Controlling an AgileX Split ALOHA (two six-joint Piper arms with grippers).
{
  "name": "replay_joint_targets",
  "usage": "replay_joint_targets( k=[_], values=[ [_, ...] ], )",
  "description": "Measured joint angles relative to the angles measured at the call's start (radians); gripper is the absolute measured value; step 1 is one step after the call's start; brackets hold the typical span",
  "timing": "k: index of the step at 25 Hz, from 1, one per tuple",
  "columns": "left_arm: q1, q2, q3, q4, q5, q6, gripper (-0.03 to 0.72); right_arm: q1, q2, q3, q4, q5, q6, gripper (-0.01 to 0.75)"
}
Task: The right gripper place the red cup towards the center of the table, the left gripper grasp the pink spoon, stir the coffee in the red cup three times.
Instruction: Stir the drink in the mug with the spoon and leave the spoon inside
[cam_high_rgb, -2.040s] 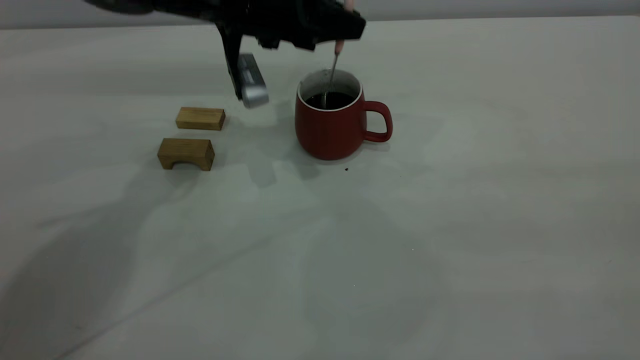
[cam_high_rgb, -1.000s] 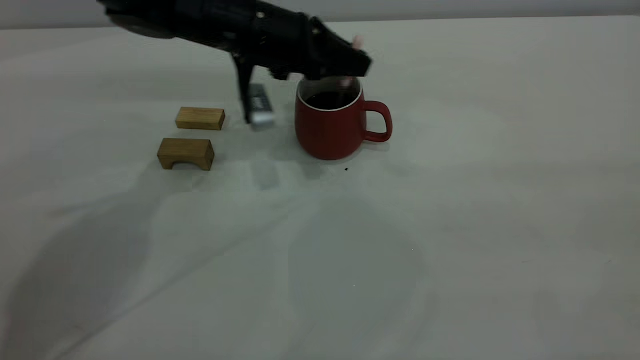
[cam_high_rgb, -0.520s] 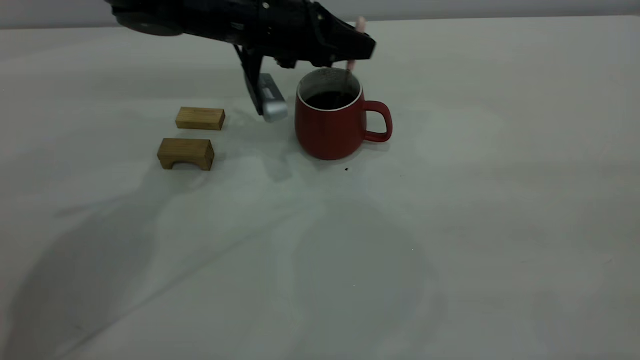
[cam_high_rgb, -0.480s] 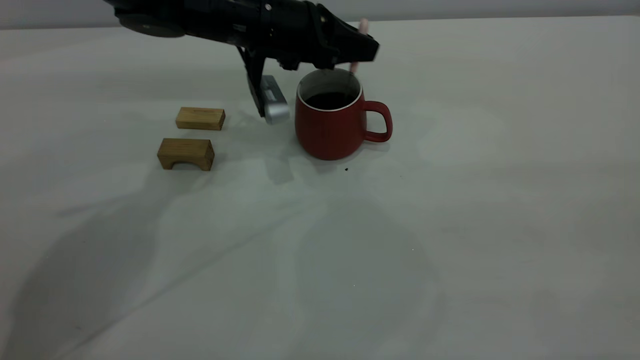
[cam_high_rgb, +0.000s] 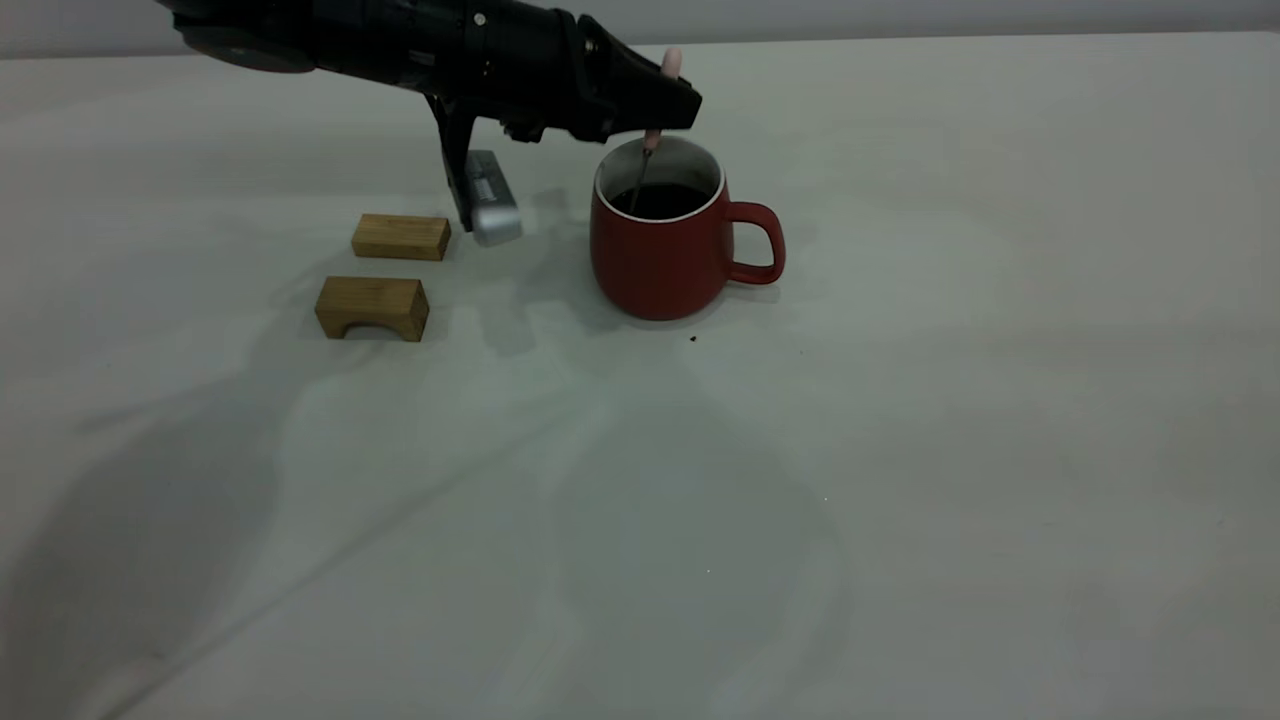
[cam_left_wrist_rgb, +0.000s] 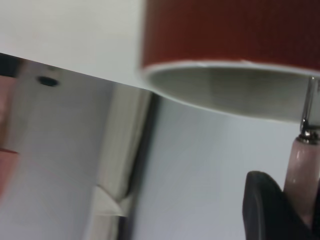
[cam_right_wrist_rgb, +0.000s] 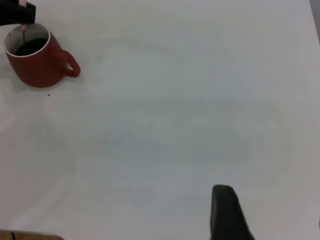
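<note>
The pink spoon bowl is hidden under the coffee. The right gripper is cut off by the right wrist view's edge.

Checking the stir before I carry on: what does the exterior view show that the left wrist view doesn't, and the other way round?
Only the exterior view shows the coffee, the cup's handle, two wooden blocks and the whole left gripper. Only the left wrist view shows, up close, a black finger against the spoon's pink handle. Both show the red cup and the pink spoon reaching into it.
</note>
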Motion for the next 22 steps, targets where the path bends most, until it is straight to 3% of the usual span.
replay_joint_targets(
  k=[7,19,22],
  values=[
    [-0.055,0.002,0.0,-0.053,-0.03,0.037,0.14,0.0,0.0,0.0,0.0,0.0,0.0,0.475],
    [-0.052,0.004,0.0,-0.022,0.066,0.037,0.143,0.0,0.0,0.0,0.0,0.0,0.0,0.475],
    [-0.043,0.004,0.0,0.03,0.1,0.038,0.216,0.0,0.0,0.0,0.0,0.0,0.0,0.475]
  ],
)
